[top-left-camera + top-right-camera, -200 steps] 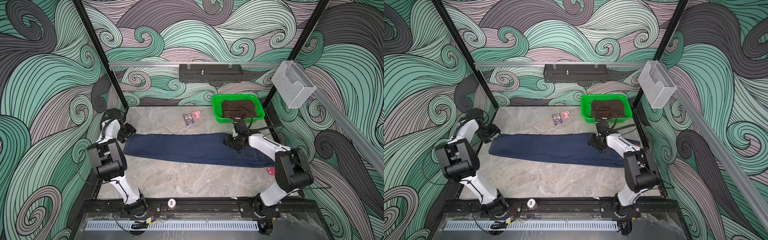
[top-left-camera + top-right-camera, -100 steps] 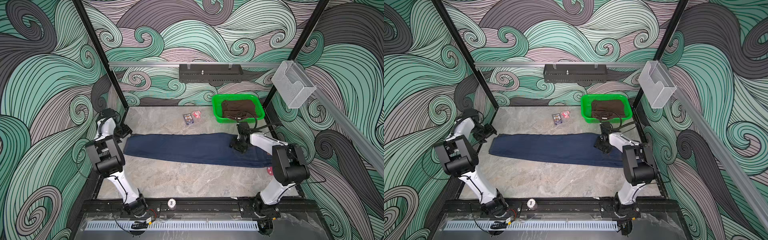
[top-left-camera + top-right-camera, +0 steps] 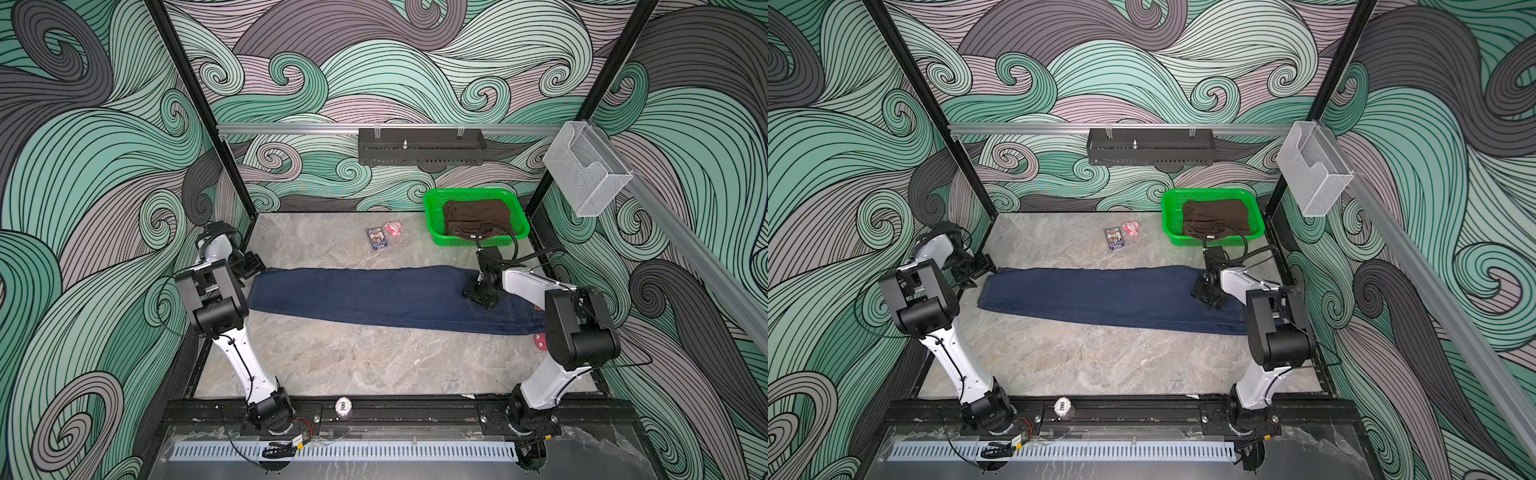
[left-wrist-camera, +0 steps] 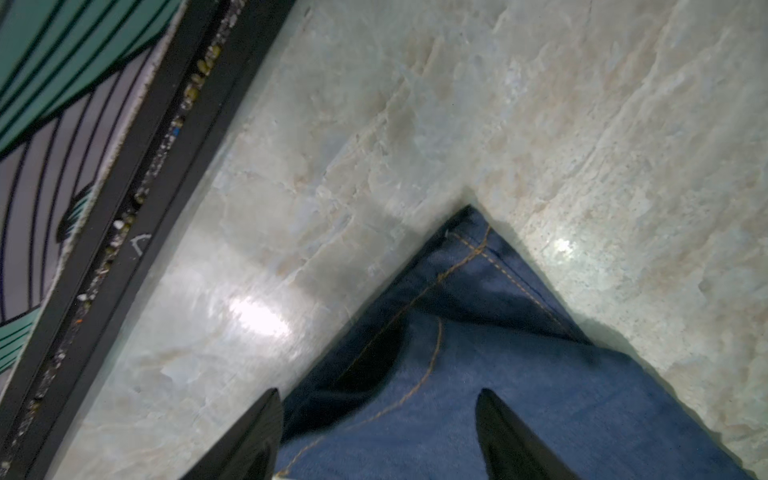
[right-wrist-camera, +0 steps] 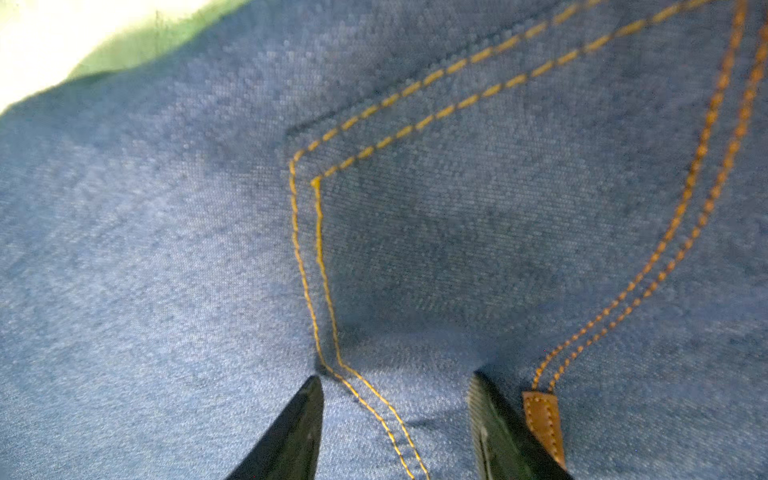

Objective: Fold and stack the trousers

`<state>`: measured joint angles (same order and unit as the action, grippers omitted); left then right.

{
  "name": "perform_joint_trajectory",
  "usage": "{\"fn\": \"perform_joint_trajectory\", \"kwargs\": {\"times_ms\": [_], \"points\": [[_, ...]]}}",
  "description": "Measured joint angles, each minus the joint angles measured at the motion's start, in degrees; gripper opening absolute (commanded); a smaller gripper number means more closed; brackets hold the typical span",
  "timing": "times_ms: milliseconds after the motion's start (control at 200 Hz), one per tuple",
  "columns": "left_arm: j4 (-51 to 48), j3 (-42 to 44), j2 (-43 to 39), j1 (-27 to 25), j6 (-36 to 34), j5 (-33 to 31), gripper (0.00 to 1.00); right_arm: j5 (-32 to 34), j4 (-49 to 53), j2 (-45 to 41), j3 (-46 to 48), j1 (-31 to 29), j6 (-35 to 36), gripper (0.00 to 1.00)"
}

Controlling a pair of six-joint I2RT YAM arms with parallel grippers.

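Observation:
The trousers [image 3: 374,297] [image 3: 1100,297] are dark navy jeans lying flat and long across the table in both top views. Their hem is at the left and the waist at the right. My left gripper [image 3: 254,266] [image 3: 978,270] hovers open at the far hem corner. In the left wrist view its fingertips [image 4: 270,415] straddle the stitched hem [image 4: 469,266]. My right gripper [image 3: 482,296] [image 3: 1210,296] presses down near the waist. In the right wrist view it [image 5: 395,384] is open, tips on the denim beside a pocket seam [image 5: 320,249] and a brown tab [image 5: 544,424].
A green basket [image 3: 432,226] holding a brown garment [image 3: 473,216] stands at the back right. A card box [image 3: 376,237] and a pink toy [image 3: 392,227] lie behind the trousers. A poker chip [image 3: 343,407] sits on the front rail. The black frame rail [image 4: 124,199] runs close to the left gripper.
My right gripper slid a little to the right along the trousers toward the waist. The left gripper stayed by the hem corner and its jaws opened slightly wider.

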<state>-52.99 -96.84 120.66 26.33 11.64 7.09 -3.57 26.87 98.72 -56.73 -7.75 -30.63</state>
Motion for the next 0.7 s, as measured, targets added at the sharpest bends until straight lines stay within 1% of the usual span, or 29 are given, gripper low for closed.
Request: {"fn": "perform_joint_trajectory", "kwargs": {"times_ms": [155, 215, 270, 315, 375, 560, 595, 700], "points": [[-0.2, -4.0, 4.6, 0.0, -0.9, 1.2, 0.76, -0.3, -0.2, 0.0, 0.1, 0.0, 0.0, 0.56], [-0.2, -5.2, 6.0, 0.0, -1.2, 1.9, 0.74, -0.3, -0.3, -0.1, 0.2, 0.0, 0.0, 0.56], [-0.2, -5.7, 6.9, 0.0, -1.6, 2.7, 0.69, -0.3, -0.4, -0.1, 0.3, 0.0, 0.0, 0.56], [-0.2, -5.8, 7.5, 0.0, -1.9, 3.6, 0.63, -0.3, -0.4, -0.1, 0.3, 0.0, 0.0, 0.56], [-0.3, -5.8, 8.0, 0.0, -2.3, 4.7, 0.53, -0.4, -0.5, -0.1, 0.3, 0.0, 0.0, 0.56], [-1.3, -5.8, 8.0, -0.1, -3.5, 9.5, 0.07, -0.5, -0.5, -0.3, 0.4, 0.0, 0.0, 0.55], [-1.3, -5.4, 7.6, -0.1, -3.7, 10.6, 0.01, -0.5, -0.5, -0.4, 0.5, 0.0, 0.0, 0.55], [-1.0, -2.1, 3.5, -0.5, -3.3, 14.2, 0.0, -0.6, -0.5, -1.0, 0.8, 0.0, 0.0, 0.54]]}}
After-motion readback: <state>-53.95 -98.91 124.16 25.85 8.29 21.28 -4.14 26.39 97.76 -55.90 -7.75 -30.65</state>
